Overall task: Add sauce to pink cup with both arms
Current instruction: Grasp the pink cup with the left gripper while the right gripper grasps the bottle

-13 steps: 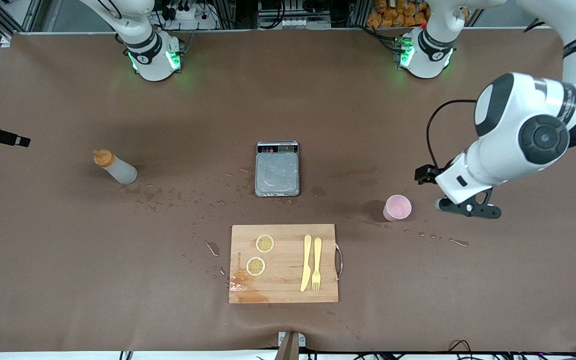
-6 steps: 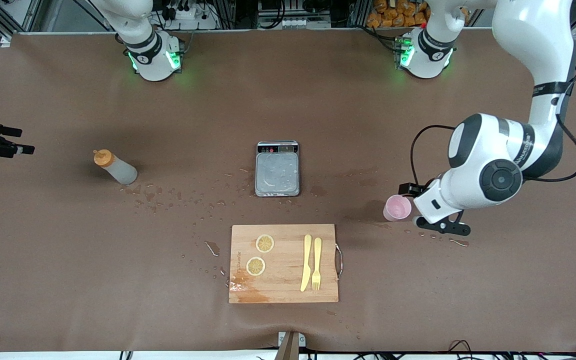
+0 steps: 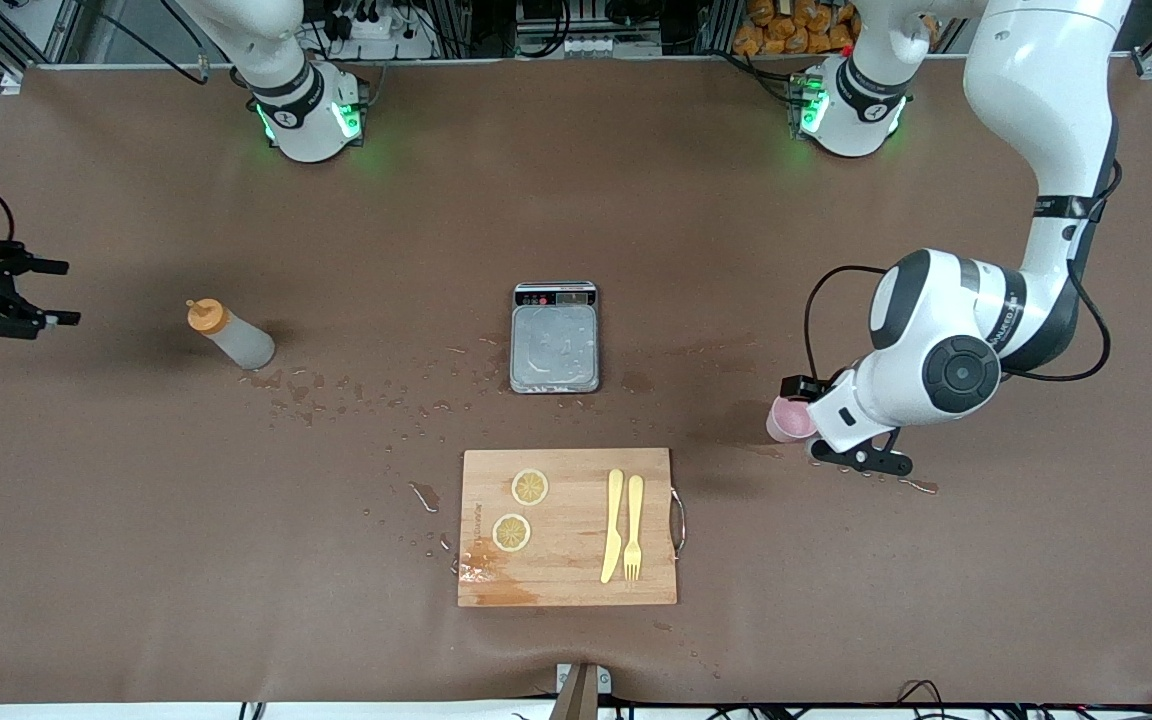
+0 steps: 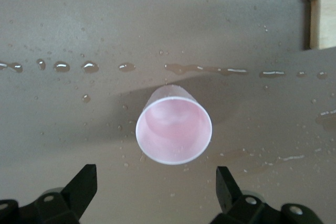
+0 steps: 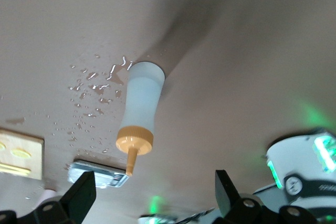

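The left gripper [image 4: 155, 190] is up over the left arm's end of the table [image 3: 936, 600], its jaws spread wide with nothing between them. The pink cup [image 4: 174, 131] stands upright just ahead of the open fingers [image 4: 227, 184], centred on the gap but not yet inside it and not touching either finger. In the front view the gripper [image 3: 841, 440] sits just beside the cup [image 3: 786, 420], on the side toward the left arm's end of the table. Water droplets [image 4: 62, 66] lie in a line on the table past the cup as seen from this gripper. The right gripper [image 5: 152, 192] is up over the right arm's end of the table, its jaws also spread and holding nothing. In the front view it [image 3: 46, 292] shows at the table's edge, well apart from the sauce [image 3: 229, 335]. The sauce [image 5: 139, 111] stands upright on the table ahead of this gripper, its orange nozzle [image 5: 132, 158] on top, with droplets [image 5: 92, 85] scattered beside its base. A scale [image 3: 555, 338] sits at the middle of the table between the two grippers, and a wooden cutting board [image 3: 566, 575] with two lemon slices [image 3: 530, 487], a knife [image 3: 614, 525] and a fork [image 3: 634, 528] lies nearer to the front camera than the scale.
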